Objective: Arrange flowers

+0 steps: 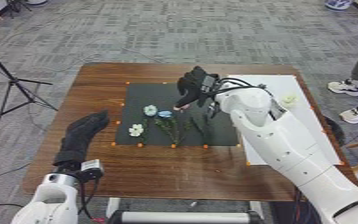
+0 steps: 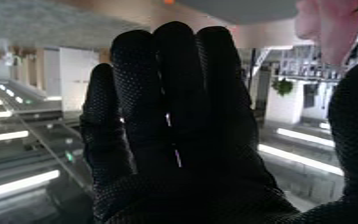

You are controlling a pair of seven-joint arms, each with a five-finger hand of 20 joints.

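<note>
Okay, right hand [image 2: 180, 130] open, pink flower [image 2: 318, 25] near it; best close gently below the petals, avoid crushing.

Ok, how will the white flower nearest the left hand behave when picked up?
The white flower has a slim green stem, likely bendy; its open petals could crease if pinched. Its wide head on the dark mat should probably stop it rolling.
</note>
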